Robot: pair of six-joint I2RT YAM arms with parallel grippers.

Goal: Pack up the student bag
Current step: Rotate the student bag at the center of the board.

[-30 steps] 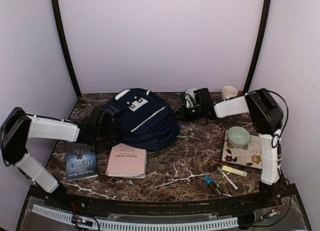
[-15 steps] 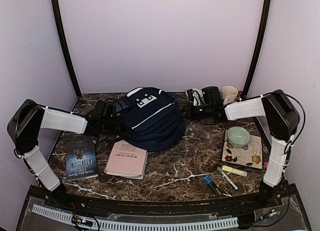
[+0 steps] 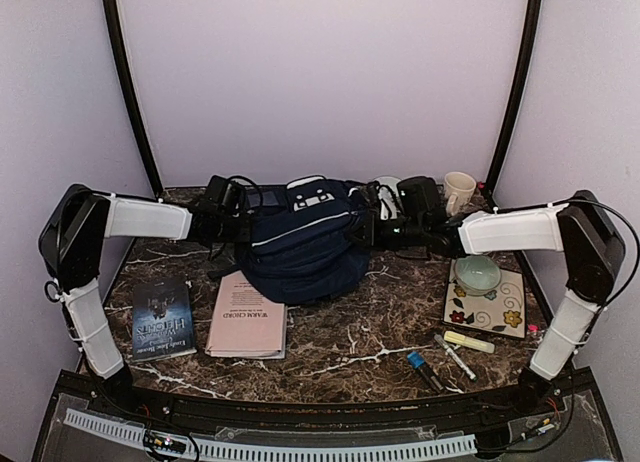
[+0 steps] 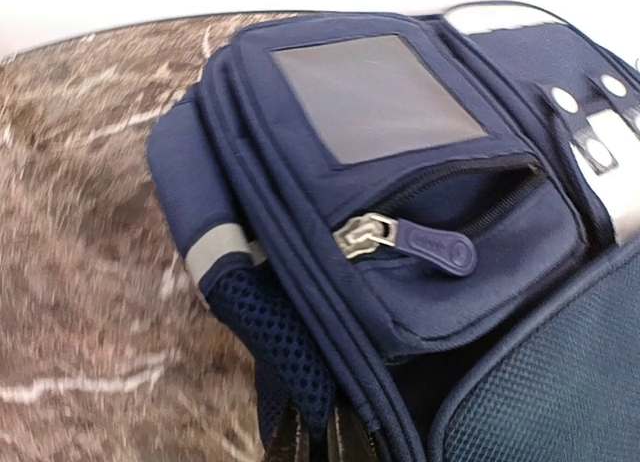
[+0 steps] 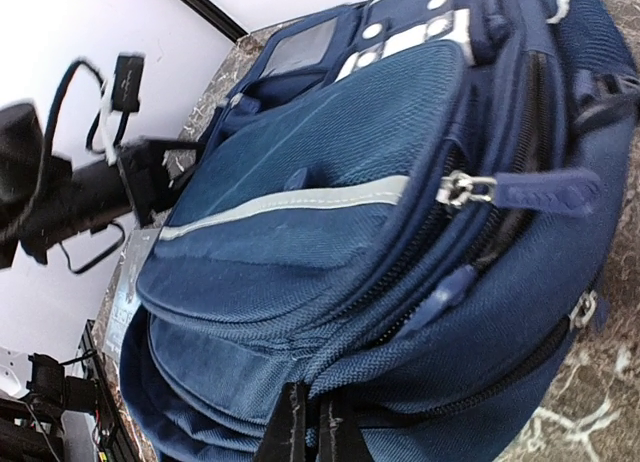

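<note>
The student bag (image 3: 300, 244), navy blue with a white stripe and a grey-white patch, hangs between both grippers at the back middle of the table. My left gripper (image 3: 243, 225) is shut on the bag's left side. In the left wrist view its fingertips (image 4: 315, 444) pinch the blue mesh strap under a small zipped pocket (image 4: 450, 244). My right gripper (image 3: 366, 232) is shut on the bag's right side. In the right wrist view it (image 5: 312, 434) clamps a fold of fabric by the zip seams of the student bag (image 5: 300, 212).
A dark book (image 3: 160, 320) and a pink book (image 3: 248, 327) lie in front of the bag on the left. On the right, a green bowl (image 3: 478, 274) sits on a flowered tile (image 3: 490, 312), with markers (image 3: 467, 342) near the front. A mug (image 3: 458, 190) stands at the back right.
The left gripper has shut on the bag's side. Both arms have moved, lifting the bag between them.
</note>
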